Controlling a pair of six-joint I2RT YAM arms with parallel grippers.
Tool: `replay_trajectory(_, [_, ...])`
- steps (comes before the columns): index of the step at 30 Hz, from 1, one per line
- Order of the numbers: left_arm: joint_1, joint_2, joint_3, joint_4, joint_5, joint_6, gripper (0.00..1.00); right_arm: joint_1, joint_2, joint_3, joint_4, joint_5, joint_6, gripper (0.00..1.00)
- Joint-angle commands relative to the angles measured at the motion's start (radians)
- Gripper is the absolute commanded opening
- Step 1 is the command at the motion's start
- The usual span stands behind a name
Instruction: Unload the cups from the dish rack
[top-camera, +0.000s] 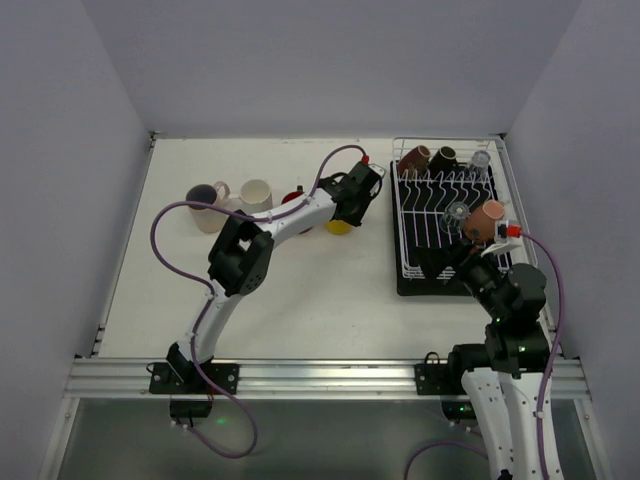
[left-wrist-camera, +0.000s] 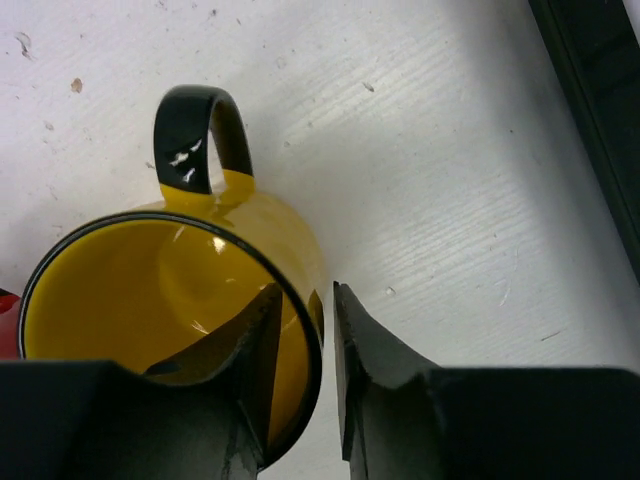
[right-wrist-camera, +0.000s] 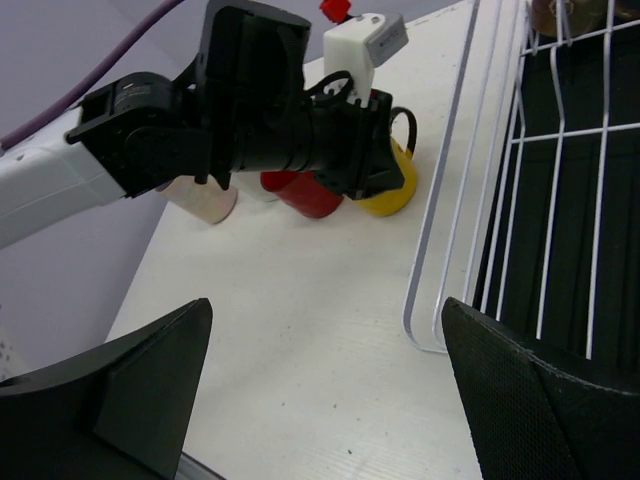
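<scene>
- On the white table (left-wrist-camera: 450, 200), a yellow mug (left-wrist-camera: 150, 290) is being straddled at its rim by the left gripper (left-wrist-camera: 308, 290), fingers (left-wrist-camera: 250, 370) barely parted, seemingly releasing it.
- The right gripper (right-wrist-camera: 328, 310) is being held wide, empty, its fingers over the front part of the rack, ready to reach in.

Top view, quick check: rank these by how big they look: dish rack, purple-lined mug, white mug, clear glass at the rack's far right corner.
1. dish rack, by far the largest.
2-3. purple-lined mug and white mug look alike, so I'm not ranking them.
4. clear glass, smallest.
</scene>
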Motion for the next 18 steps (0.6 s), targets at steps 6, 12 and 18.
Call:
replay_trajectory(6, [0.013, -0.074, 0.023, 0.052, -0.032, 0.043, 0.67, 0.000, 0.112, 0.083, -0.038, 0.178, -0.030, 0.99])
replay_trajectory(12, [0.013, -0.224, 0.037, 0.098, 0.000, 0.045, 0.86, 0.001, 0.215, 0.135, -0.012, 0.307, -0.047, 0.94])
replay_trajectory(18, [0.008, -0.618, -0.231, 0.287, 0.119, -0.013, 0.89, -0.003, 0.363, 0.233, -0.047, 0.618, -0.135, 0.86])
